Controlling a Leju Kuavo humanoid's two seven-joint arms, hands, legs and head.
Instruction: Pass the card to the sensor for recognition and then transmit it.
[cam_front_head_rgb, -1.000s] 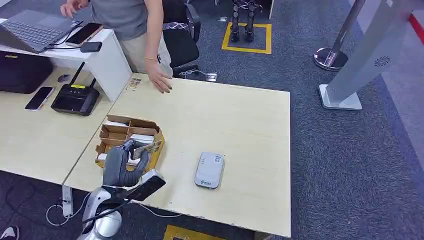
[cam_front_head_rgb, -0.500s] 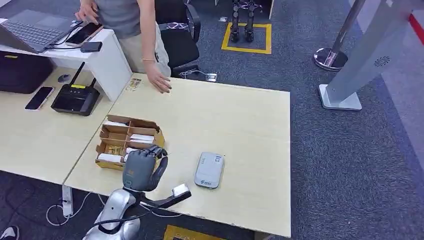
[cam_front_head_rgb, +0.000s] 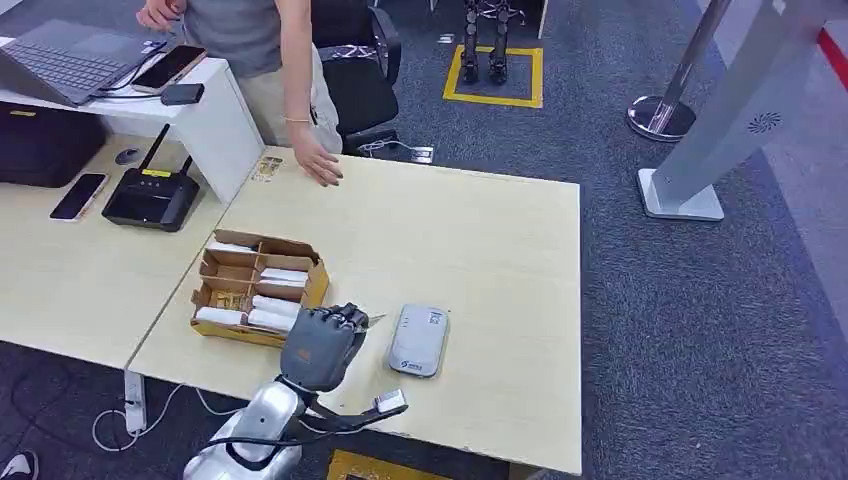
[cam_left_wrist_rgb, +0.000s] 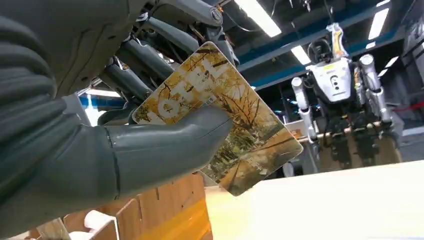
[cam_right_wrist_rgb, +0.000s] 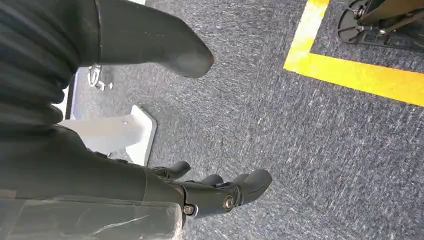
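The left hand (cam_front_head_rgb: 322, 345) is sitting low and centre-left in the head view, pinching the card (cam_left_wrist_rgb: 220, 117) between its thick thumb and the darker fingers behind it. In the left wrist view the card is showing an autumn-tree print, tilted, its free corner hanging just above the table (cam_front_head_rgb: 480, 240). The sensor (cam_front_head_rgb: 419, 340), a small grey-white box, is lying flat just to the right of the hand, near but apart from it. To the hand's upper left the cardboard box (cam_front_head_rgb: 258, 285) is sitting with more white cards in its compartments.

So the pickup is done and the presenting step is under way. The next move calls for carrying the card rightward and bringing its face flat over the sensor's top, probably close, though the card itself is barely readable from the head view.

The right hand (cam_right_wrist_rgb: 220, 192) is hanging over grey carpet, holding nothing, fingers loosely apart. At the upper left of the frame a person's hand (cam_front_head_rgb: 318, 165) is resting on the table's far edge.
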